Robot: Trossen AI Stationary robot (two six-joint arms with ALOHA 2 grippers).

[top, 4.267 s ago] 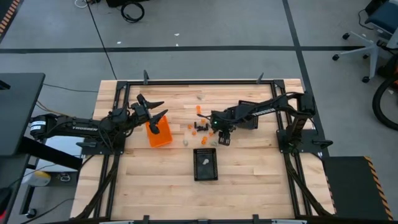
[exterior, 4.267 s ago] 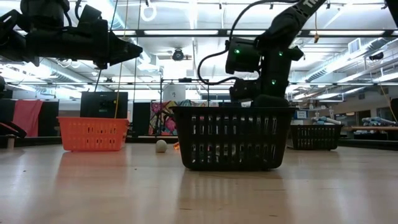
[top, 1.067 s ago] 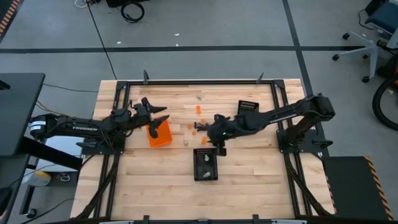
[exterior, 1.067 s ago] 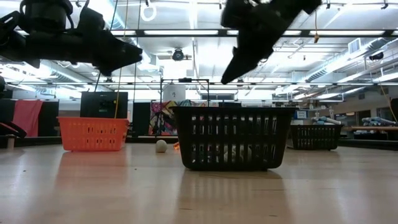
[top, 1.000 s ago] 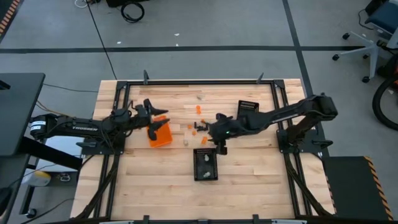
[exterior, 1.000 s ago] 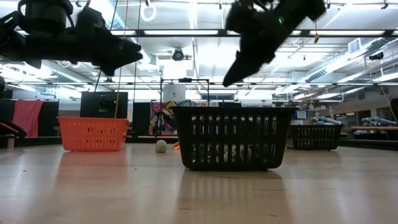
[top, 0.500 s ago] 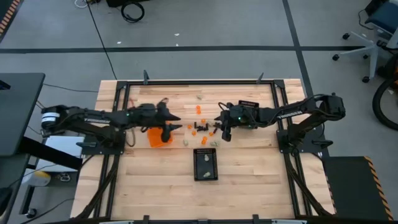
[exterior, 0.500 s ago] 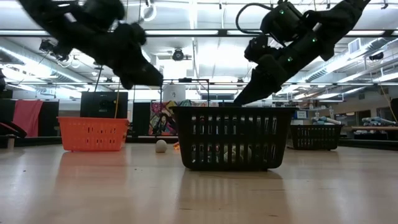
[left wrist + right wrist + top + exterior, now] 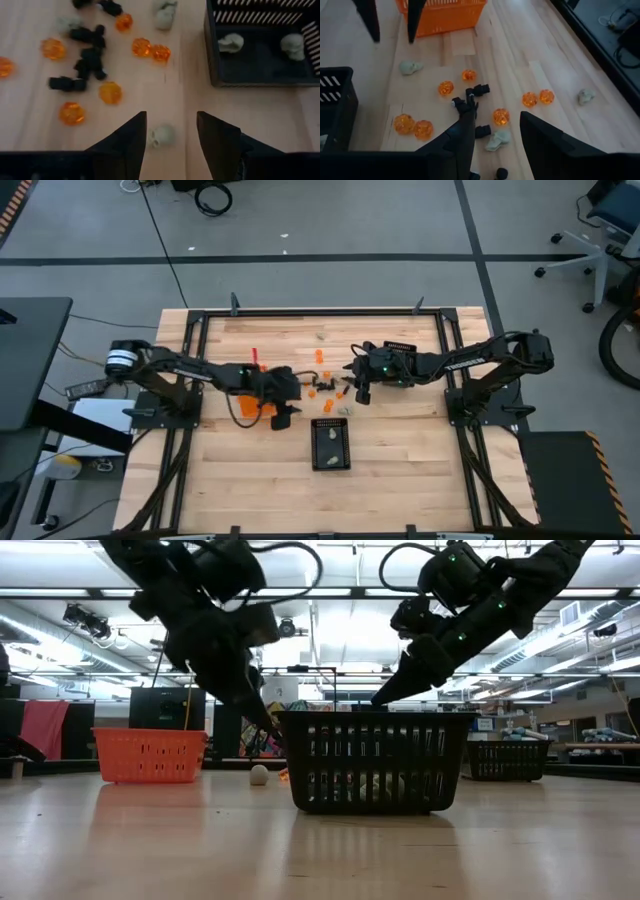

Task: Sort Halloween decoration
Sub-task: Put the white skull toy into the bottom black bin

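Observation:
The Halloween decoration pieces (image 9: 325, 385) lie scattered mid-table: orange pumpkins (image 9: 110, 92), black pieces (image 9: 89, 57) and pale skulls. My left gripper (image 9: 171, 116) is open, pointing down, hovering above the table. One pale skull (image 9: 161, 136) shows on the wood between its fingers, close to one of them. In the high view the left gripper (image 9: 283, 417) is just right of the orange bin (image 9: 246, 406). My right gripper (image 9: 496, 116) is open and holds nothing. It hangs over the scattered pieces (image 9: 470, 102), and the high view shows this gripper (image 9: 360, 393) there too.
A black mesh bin (image 9: 330, 445) stands near the table's middle with two skulls (image 9: 225, 42) inside. A second black bin (image 9: 400, 348) sits under the right arm, toward the far right. A lone pale piece (image 9: 322, 335) lies by the far edge. Bare wood spreads along the near side.
My left arm has swung from above the orange bin toward the table's right and dropped down, ending over the pale skull beside the near black bin. My right gripper has drawn back from over that bin toward the far edge, then held still above the scattered pieces.

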